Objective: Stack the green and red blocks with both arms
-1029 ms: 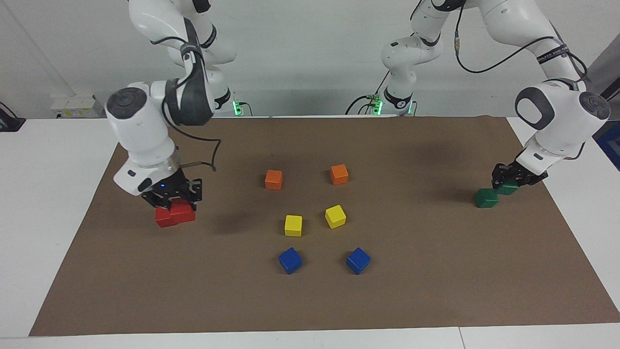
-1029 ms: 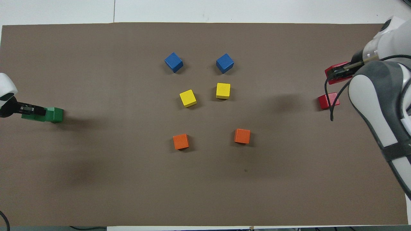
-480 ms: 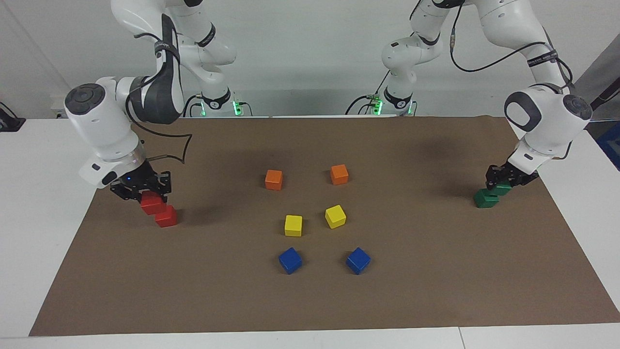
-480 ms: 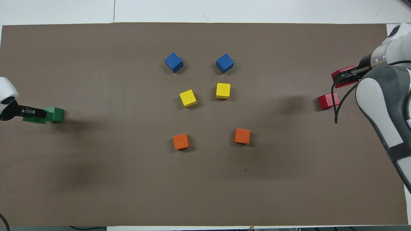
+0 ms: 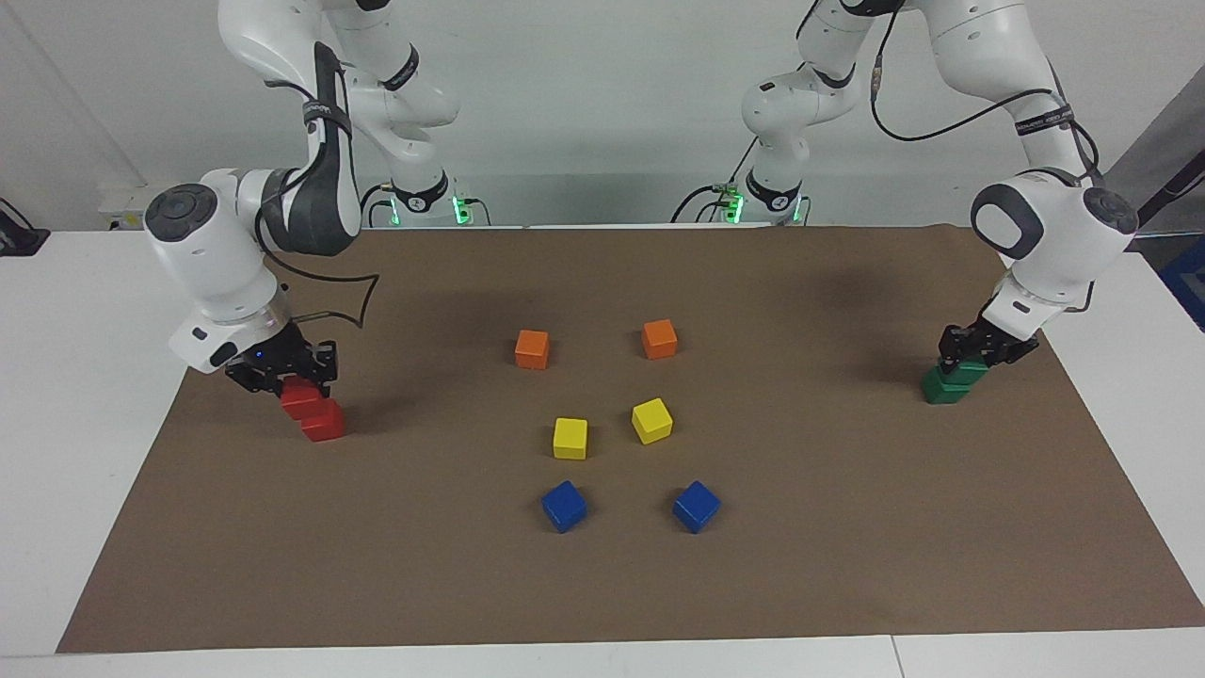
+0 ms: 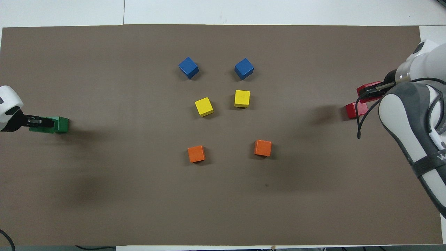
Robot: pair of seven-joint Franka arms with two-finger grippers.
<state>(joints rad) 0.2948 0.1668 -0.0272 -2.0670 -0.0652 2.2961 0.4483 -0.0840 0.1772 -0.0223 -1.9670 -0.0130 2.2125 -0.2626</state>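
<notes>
a carried red block is pinched in the right hand and held low over the resting red block, toward the right arm's end of the brown mat. the carried block is seen offset from the resting one, shifted toward the mat's edge farthest from the robots (overlap looks partial in the facing view). if released at this offset, the carried block would likely be left overhanging and tipped off, or the resting block nudged aside by a corner strike.

at the left arm's end of the mat, a carried green block is pinched in the left hand and appears to be touching or almost touching the resting green block; contact cannot be confirmed. alignment looks closer here, though a slight shift is noted. a skewed seat could be caused by lowering too fast, and the stack could be dragged over if the hand is withdrawn before fully spreading.

the orange, yellow and blue cubes near the mat's centre are well apart from both stacks, so no collision risk is expected there.
</notes>
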